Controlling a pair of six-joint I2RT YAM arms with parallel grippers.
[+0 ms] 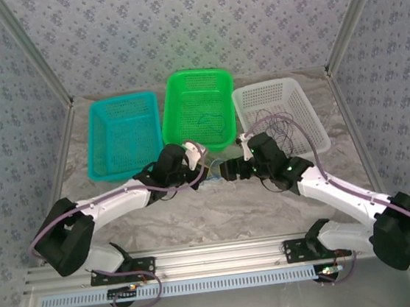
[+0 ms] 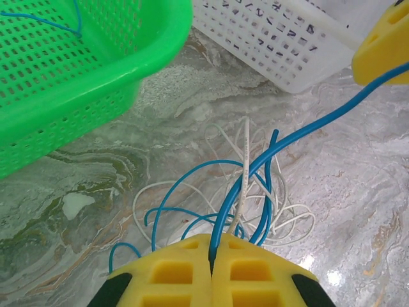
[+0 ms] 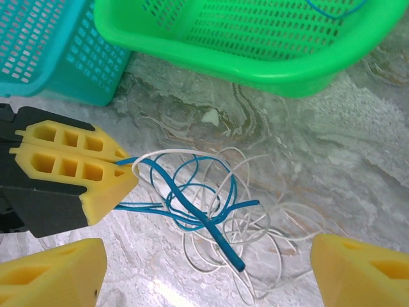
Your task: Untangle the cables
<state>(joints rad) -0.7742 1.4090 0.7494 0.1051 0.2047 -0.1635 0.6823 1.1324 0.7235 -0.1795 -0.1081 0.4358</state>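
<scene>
3 baskets | 2 tangled cables, blue and white | left tool clamps blue

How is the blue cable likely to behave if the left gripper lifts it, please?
Probably floppy: the blue cable lies in loose loops and would sag from the left gripper. Likely light, being thin. It may drag the white cable, whose loops interlace with it.

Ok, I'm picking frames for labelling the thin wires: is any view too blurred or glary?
Top external: evenly lit, but the cables are tiny there. Left wrist: blue cable crisp, small glare spots on the table. Right wrist: tangle sharp, one bright patch on the table near the bottom edge.
</scene>
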